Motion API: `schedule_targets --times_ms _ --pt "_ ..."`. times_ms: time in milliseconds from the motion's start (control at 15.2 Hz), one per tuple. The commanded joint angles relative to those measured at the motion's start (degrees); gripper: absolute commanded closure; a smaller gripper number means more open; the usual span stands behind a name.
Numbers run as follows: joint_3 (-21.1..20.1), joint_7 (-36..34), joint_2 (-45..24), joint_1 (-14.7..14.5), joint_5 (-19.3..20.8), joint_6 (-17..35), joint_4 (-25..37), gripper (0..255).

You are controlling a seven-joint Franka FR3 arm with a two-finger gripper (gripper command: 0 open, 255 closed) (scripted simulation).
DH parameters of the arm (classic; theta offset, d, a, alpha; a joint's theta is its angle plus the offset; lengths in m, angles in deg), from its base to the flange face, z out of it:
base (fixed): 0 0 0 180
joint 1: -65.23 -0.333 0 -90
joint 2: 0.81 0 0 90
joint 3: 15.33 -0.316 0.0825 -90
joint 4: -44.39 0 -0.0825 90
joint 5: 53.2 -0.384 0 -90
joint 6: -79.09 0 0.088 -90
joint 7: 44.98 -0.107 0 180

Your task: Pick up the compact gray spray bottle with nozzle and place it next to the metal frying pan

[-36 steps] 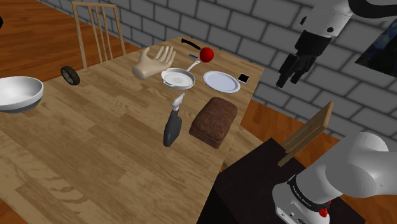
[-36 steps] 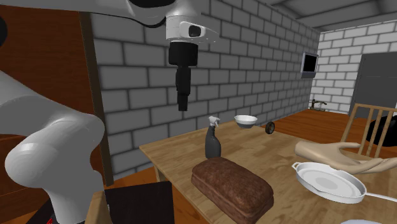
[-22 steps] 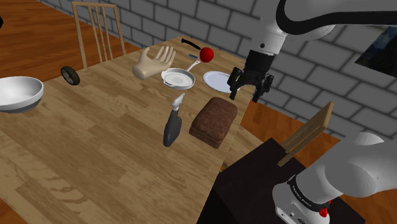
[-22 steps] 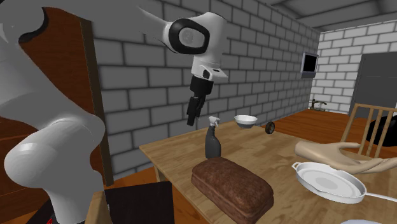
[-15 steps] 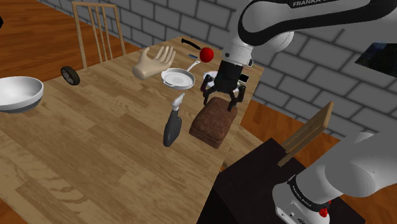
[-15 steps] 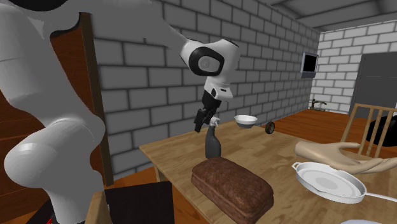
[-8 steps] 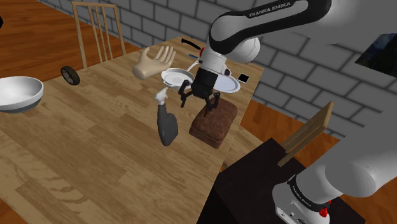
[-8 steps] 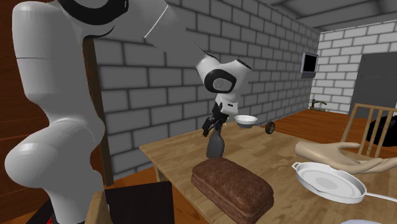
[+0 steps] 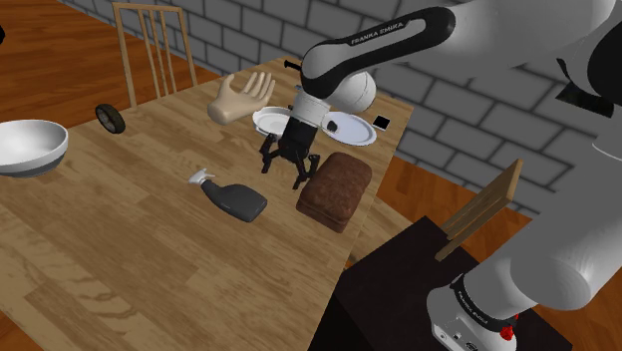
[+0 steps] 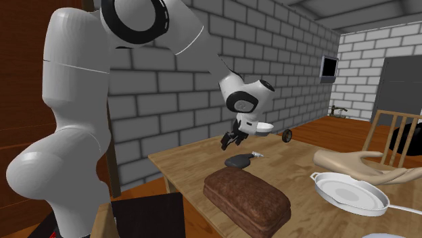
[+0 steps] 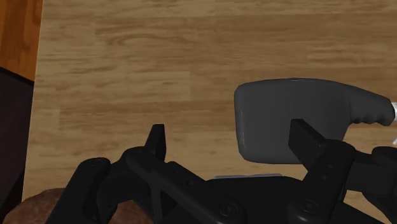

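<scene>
Bench [image 9: 120, 239]: wooden, carried everything.
Frying pan [image 9: 267, 122]: pale, towards the far end.
Spray bottle [image 9: 237, 200]: dark grey, lay on its side mid-bench, apart from the pan.
Tool [image 9: 283, 175]: fingers spread, empty, just beside the bottle.
Progress: nothing grasped; pick-up and placing remained.
Change: bottle stood upright earlier, since toppled.

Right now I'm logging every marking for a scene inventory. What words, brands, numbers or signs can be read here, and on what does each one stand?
"FRANKA EMIKA": white letters along the dark band of the arm, in the shoulder view.
Nothing else reads as text. The dark spray bottle lying on the table shows no label, and the small black square beside the plate shows no legible marking.
</scene>
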Motion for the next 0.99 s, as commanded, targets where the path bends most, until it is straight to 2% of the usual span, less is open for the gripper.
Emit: schedule_targets --times_ms 0,198,726,792,924 --pt "-0.29 0.06 -0.74 -0.43 -0.40 1.50 -0.58 0" --pt "-0.78 0.31 -2.17 -1.18 -0.91 4.02 -1.39 0" --pt "-0.78 0.31 -2.17 -1.18 -0.91 4.02 -1.39 0" --pt "-0.78 0.31 -2.17 -1.18 -0.91 4.02 -1.39 255" --pt "-0.78 0.31 -2.17 -1.18 -0.91 4.02 -1.39 255"
